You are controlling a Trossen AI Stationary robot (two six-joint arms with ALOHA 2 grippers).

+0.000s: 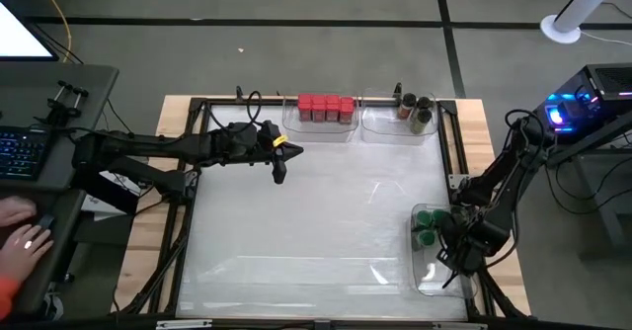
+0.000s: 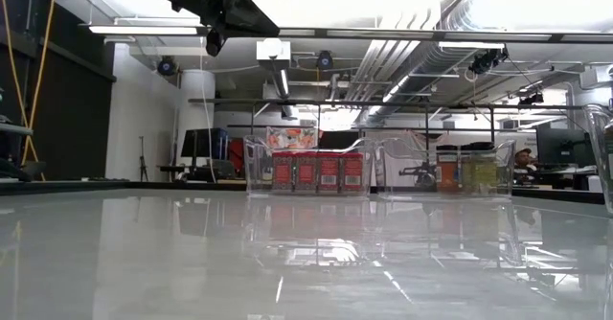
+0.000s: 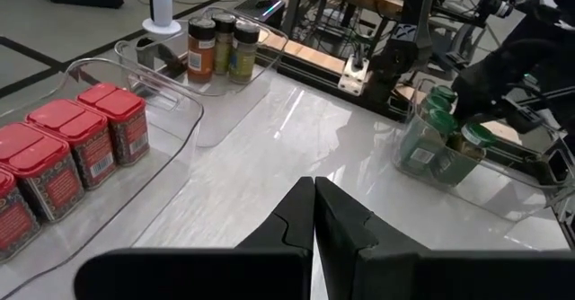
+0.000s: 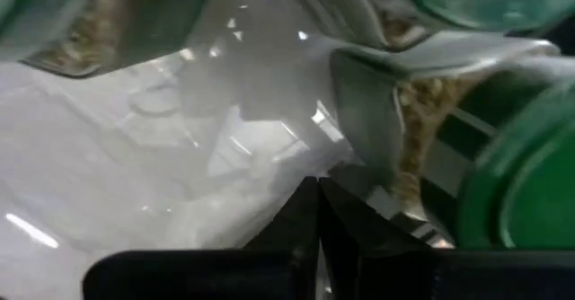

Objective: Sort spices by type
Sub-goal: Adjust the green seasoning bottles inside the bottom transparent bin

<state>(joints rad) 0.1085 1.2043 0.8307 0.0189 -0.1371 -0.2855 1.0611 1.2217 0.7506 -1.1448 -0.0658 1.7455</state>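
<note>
The right pincer (image 1: 456, 261) sits shut and empty inside the near-right bin (image 1: 434, 283), partly hiding the green-capped jars (image 1: 429, 223); I count about four. The left pincer (image 1: 280, 164), also closed with nothing in it, hovers near four red-capped jars (image 1: 325, 107). Three dark-capped jars (image 1: 419, 111) sit at the table's (image 1: 316, 231) back right.

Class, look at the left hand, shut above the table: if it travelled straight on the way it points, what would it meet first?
Probably the bin of green-capped jars under the right hand. The left hand aims across bare table toward it, though depth is uncertain.
</note>
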